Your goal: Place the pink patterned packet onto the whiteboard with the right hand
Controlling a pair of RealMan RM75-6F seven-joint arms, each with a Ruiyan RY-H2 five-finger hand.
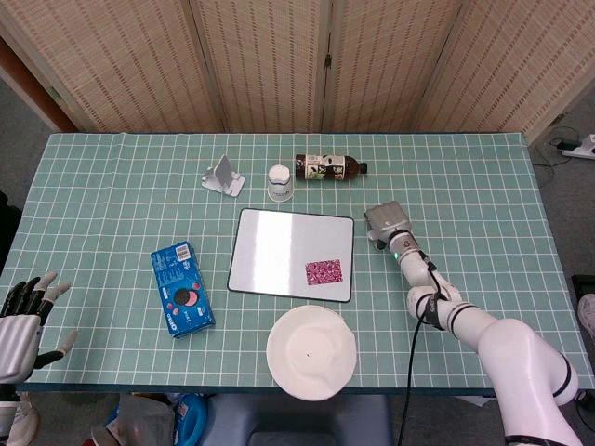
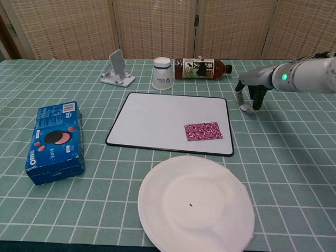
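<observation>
The pink patterned packet (image 1: 324,271) (image 2: 203,131) lies flat on the black-framed rectangular whiteboard (image 1: 279,246) (image 2: 157,115), in its near right corner. The right hand (image 1: 384,221) (image 2: 250,90) hangs just beside the board's right edge, above the green checked tablecloth (image 1: 465,195), fingers pointing down around a small white round object; whether they are spread or drawn together, I cannot tell. The left hand (image 1: 20,319) rests at the table's near left edge, fingers spread and empty. A round white paper plate (image 2: 195,205) sits in front of the board.
</observation>
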